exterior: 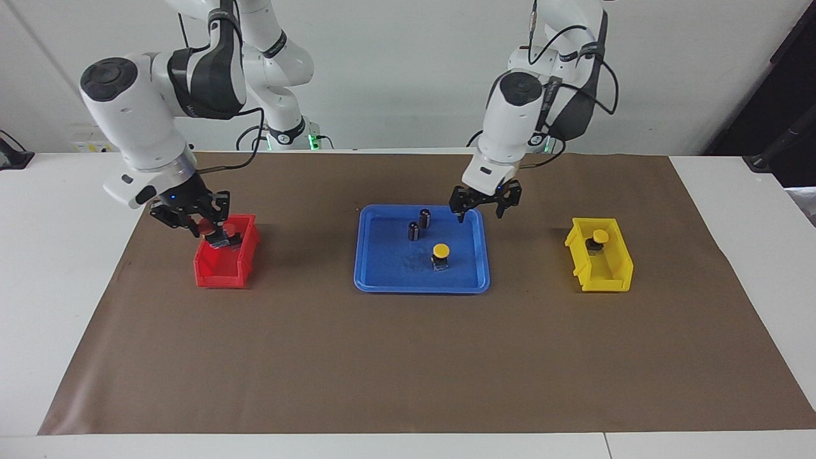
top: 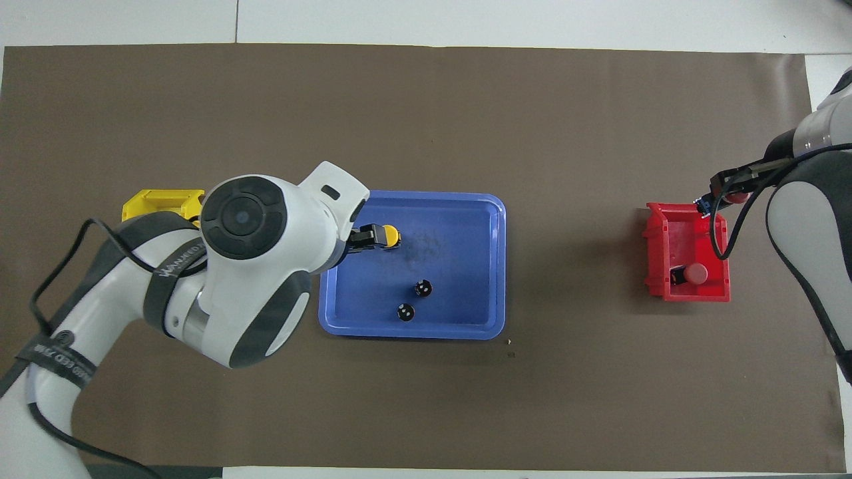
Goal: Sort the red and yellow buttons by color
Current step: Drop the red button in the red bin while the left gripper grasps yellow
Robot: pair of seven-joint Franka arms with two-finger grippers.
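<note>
Facing view: your left tool (exterior: pixel 484 205), spread and empty, hangs over the blue tray's (exterior: pixel 376 280) rim; the tray's yellow button (exterior: pixel 440 255) sits below it, farther from the robots. Your right tool (exterior: pixel 203 224) pinches a red button (exterior: pixel 205 227) over the red bin (exterior: pixel 220 275).

Overhead view: two red buttons, one yellow, two black cylinders (top: pixel 422 288).

Left arm (top: pixel 253 266) hides most of the yellow bin (top: pixel 160 201) overhead.
</note>
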